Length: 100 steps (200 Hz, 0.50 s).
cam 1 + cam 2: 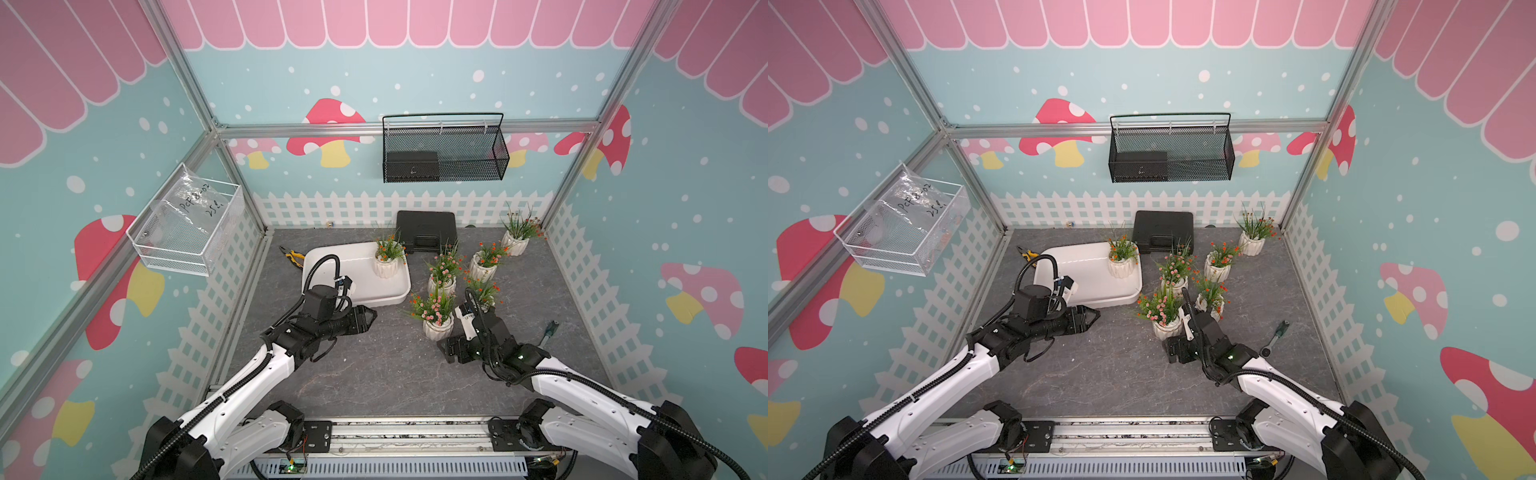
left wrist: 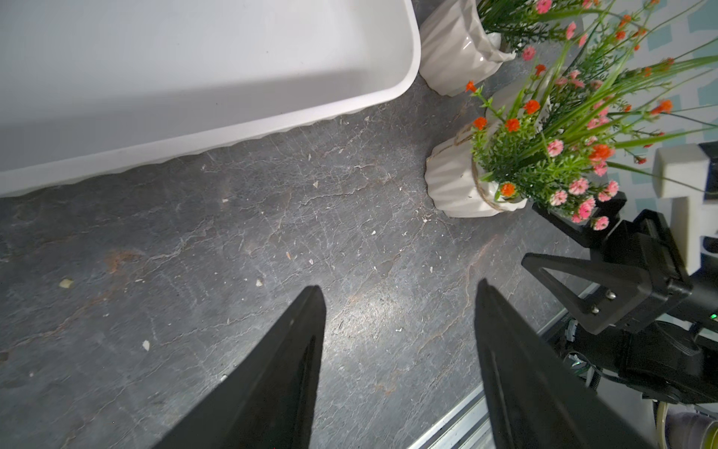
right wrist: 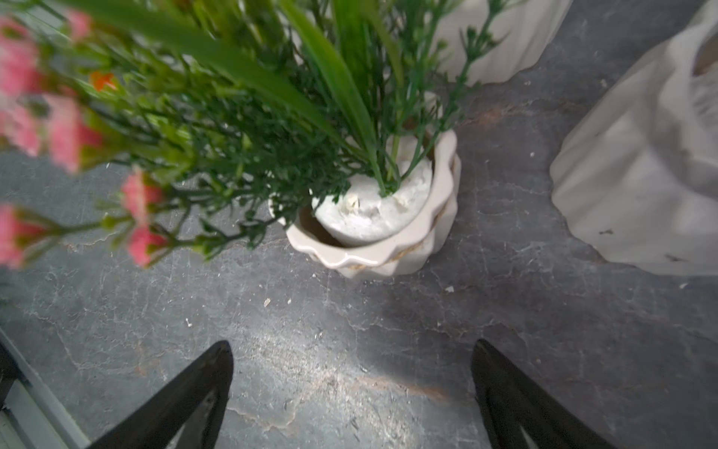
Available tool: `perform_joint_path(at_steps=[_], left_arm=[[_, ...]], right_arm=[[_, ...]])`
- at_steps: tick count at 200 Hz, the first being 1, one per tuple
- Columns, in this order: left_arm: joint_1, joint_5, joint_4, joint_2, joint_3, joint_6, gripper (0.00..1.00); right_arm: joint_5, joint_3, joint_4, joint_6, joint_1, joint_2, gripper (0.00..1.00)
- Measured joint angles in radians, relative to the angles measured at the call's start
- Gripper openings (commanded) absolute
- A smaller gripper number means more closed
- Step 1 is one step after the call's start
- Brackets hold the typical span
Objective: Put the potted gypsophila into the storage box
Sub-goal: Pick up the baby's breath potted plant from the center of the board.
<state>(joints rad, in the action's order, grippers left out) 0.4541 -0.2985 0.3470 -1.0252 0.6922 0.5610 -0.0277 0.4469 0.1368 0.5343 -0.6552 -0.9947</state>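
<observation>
Top view: grey marbled tbl (image 1: 374, 374), mushroom-print walls (image 1: 353, 75)

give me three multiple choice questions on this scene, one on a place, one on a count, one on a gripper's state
1. One flower pot stands apart from the rest. Where is it?
A. in the white tub
B. on the bare table
C. on top of another pot

2. How many pots stand on the table outside the tub?
A. three
B. five
C. six

3. How is the right gripper?
A. shut on a pot
B. shut, holding nothing
C. open, holding nothing

Answers:
1 A, both top views show that pot inside the tub, in its far corner.
2 B, five pots are grouped on the table beside the tub, one of them partly hidden by the right arm.
3 C, its jaws stand wide apart, short of the nearest pot, and touch nothing.
</observation>
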Motion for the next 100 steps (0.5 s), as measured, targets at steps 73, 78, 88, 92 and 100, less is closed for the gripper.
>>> perform_joint_path(at_steps=[73, 78, 88, 92, 100], left_arm=[[0.0, -0.02, -0.074, 0.052, -0.086, -0.003, 0.63], [0.0, -0.02, -0.079, 0.059, -0.091, -0.003, 0.63], [0.0, -0.02, -0.086, 0.071, -0.097, -0.003, 0.63], [0.0, -0.02, -0.088, 0.074, -0.097, -0.003, 0.63], [0.0, -0.02, -0.095, 0.08, -0.098, -0.003, 0.63]], right_arm=[[0.068, -0.043, -0.193, -0.098, 0.0, -0.098, 1.0], [0.07, -0.046, -0.203, -0.103, 0.0, -0.104, 0.99], [0.073, -0.053, -0.227, -0.113, 0.0, -0.115, 1.0], [0.073, -0.056, -0.237, -0.116, 0.0, -0.118, 1.0], [0.073, -0.062, -0.259, -0.122, 0.0, -0.124, 0.99]])
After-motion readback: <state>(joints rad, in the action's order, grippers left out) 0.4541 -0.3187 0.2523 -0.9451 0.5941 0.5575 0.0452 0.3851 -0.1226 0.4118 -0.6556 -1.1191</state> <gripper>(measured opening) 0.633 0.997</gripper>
